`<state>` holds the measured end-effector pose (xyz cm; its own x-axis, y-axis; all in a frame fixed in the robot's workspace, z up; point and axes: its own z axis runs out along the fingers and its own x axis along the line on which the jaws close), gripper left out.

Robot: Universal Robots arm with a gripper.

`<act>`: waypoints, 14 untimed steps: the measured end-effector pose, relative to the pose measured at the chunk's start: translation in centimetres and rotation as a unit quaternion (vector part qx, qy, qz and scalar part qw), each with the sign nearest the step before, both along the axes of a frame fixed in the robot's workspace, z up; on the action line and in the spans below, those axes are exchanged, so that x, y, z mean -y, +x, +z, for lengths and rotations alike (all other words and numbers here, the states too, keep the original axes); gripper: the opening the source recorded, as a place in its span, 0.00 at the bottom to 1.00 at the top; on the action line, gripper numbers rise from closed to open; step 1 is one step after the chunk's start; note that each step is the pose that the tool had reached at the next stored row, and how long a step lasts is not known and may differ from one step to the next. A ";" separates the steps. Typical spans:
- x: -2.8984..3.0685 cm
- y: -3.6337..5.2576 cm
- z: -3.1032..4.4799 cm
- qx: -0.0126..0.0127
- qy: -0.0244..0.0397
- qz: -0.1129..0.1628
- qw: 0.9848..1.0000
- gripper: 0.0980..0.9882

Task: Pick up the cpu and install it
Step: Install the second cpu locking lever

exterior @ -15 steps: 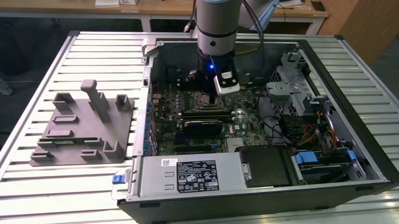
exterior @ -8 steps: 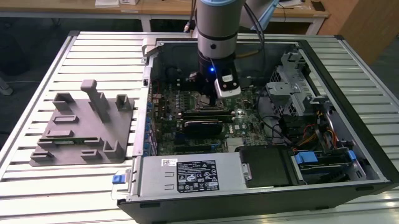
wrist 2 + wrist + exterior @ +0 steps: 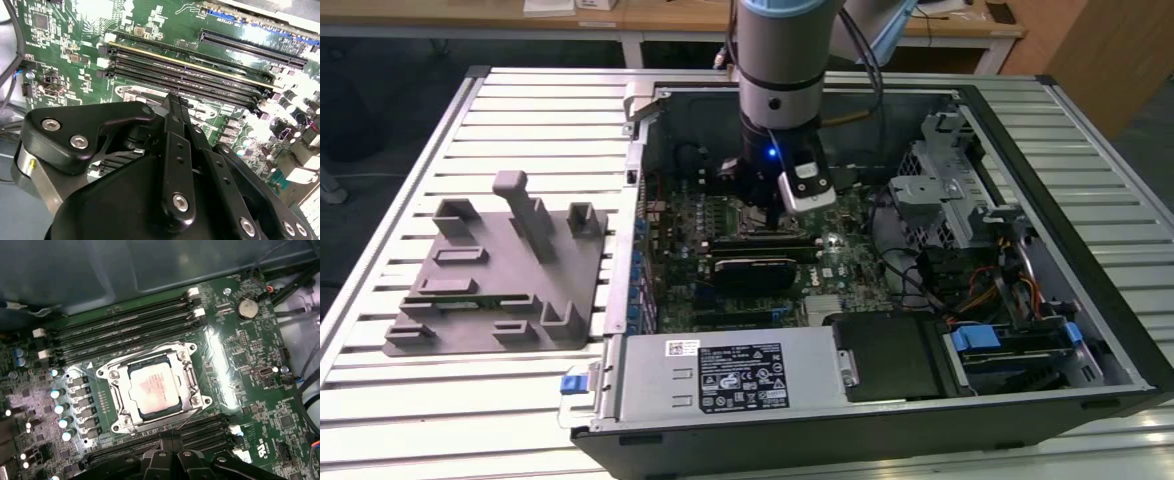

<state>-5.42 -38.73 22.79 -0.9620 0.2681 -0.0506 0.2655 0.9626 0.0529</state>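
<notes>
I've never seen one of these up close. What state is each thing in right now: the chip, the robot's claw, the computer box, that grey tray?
cpu: lying flat in its socket on the motherboard, metal top up.
gripper: fingers shut, holding nothing, inside the case above the board.
computer case: lying on its side, side panel off, insides exposed.
memory slots: one holds a memory module, the others appear empty.
grey fixture tray: sitting on the table at the exterior view's left of the case.

Materials: cpu (image 3: pixel 152 388), dull silver metal lid with a pinkish sheen, framed by a bright metal socket bracket (image 3: pixel 192 385); around it, glossy green motherboard (image 3: pixel 235 370). Gripper (image 3: pixel 172 107): matt black links, shiny screws. Beside the computer case (image 3: pixel 1067 120), matt grey plastic fixture (image 3: pixel 500 275).
</notes>
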 end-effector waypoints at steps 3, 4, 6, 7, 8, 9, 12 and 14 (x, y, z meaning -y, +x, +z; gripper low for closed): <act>0.01 -0.08 -0.13 0.000 0.001 0.015 1.000 0.01; 0.04 -0.15 -0.17 0.000 0.001 0.018 1.000 0.01; 0.19 -0.39 -0.25 0.000 0.002 0.022 1.000 0.01; 0.26 -0.55 -0.30 0.000 0.002 0.023 1.000 0.01; 0.33 -0.73 -0.34 0.000 0.003 0.023 1.000 0.01; 0.40 -0.92 -0.39 0.000 0.004 0.024 1.000 0.01; 0.70 -1.31 -0.52 0.000 0.010 0.025 1.000 0.01; 1.11 -1.56 -0.63 0.000 0.020 0.025 0.999 0.01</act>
<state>-6.98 -39.85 22.16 -0.9741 0.2221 -0.0416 0.2176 0.9716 0.0924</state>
